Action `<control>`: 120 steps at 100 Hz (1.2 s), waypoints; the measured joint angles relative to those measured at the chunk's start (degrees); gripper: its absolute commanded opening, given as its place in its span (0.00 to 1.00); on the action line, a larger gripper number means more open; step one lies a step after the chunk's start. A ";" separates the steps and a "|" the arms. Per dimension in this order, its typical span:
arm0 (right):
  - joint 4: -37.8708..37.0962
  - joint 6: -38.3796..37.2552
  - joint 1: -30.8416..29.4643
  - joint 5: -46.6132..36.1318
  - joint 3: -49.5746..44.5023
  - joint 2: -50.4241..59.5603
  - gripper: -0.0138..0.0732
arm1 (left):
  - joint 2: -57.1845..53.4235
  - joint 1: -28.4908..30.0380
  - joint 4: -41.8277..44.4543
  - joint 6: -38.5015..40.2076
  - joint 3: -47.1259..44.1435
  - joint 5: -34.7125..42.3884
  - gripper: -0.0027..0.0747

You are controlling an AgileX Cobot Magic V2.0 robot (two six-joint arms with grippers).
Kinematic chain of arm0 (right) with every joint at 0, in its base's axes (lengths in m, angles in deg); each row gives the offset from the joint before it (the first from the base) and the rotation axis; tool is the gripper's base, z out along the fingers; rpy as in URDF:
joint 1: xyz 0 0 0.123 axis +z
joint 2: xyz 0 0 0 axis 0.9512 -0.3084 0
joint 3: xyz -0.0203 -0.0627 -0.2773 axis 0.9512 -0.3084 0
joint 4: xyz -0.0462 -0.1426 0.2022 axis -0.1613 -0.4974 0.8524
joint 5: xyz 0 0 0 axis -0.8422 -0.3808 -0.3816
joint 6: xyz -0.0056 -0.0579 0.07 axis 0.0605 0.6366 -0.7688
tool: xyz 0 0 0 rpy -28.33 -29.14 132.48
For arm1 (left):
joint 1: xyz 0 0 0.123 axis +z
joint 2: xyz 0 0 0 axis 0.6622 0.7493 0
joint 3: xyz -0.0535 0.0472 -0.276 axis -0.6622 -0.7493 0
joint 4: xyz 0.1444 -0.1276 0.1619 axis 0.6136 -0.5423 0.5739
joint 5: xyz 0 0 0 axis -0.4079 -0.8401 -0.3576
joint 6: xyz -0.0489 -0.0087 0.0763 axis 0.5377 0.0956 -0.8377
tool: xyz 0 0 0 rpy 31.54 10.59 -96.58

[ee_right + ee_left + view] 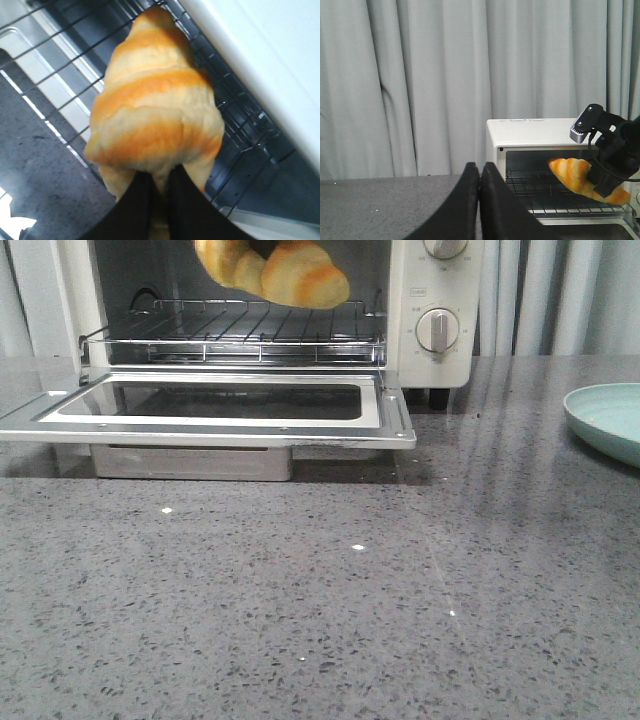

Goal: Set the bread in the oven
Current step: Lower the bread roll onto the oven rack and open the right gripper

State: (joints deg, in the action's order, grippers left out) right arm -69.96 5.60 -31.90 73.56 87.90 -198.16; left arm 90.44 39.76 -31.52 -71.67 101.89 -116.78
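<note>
The bread (285, 275), a golden-yellow croissant with orange bands, hangs in the air above the wire rack (240, 330) inside the open mouth of the cream-white oven (435, 310). My right gripper (159, 187) is shut on the bread (155, 110) and holds it around its middle; in the left wrist view the right arm (610, 145) holds the bread (580, 179) over the rack. The oven door (210, 405) lies dropped open and flat. My left gripper (479, 172) is shut and empty, off to the oven's left side, out of the front view.
A pale teal plate (612, 420) sits at the right edge of the grey speckled table (320, 600). Two round knobs (437, 328) are on the oven's right panel. Grey curtains (420, 75) hang behind the oven.
</note>
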 measured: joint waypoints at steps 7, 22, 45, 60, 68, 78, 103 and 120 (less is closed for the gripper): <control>-0.53 0.04 -0.84 -1.03 0.00 -0.80 0.08 | 0.00 0.00 -0.09 0.00 0.00 0.00 0.01; -1.70 0.04 -1.78 -2.41 0.00 -3.24 0.08 | 0.00 0.00 -0.14 0.00 0.00 0.00 0.01; -2.30 0.13 -1.78 -2.95 0.00 -3.96 0.32 | 0.00 0.00 -0.23 0.00 0.00 0.00 0.01; -2.30 0.13 -1.78 -2.98 0.00 -3.96 0.53 | 0.00 0.00 -0.23 0.00 0.00 0.00 0.01; -2.30 0.13 -1.78 -3.19 0.02 -3.96 0.58 | 0.00 0.00 -0.23 0.00 0.00 0.00 0.01; -2.30 0.13 -1.78 -3.54 0.12 -3.96 0.59 | 0.00 0.00 -0.23 0.00 0.00 0.00 0.01; -2.30 0.13 -1.57 -4.57 0.12 -3.96 0.63 | 0.00 0.00 -0.23 0.10 0.00 0.00 0.01; -2.11 0.13 -1.19 -4.57 0.91 -3.96 0.65 | 0.00 0.00 -0.23 0.10 0.00 0.00 0.01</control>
State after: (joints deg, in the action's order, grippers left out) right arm -72.07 5.73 -33.09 68.99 88.81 -202.12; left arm 90.44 39.76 -31.75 -71.58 101.89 -116.78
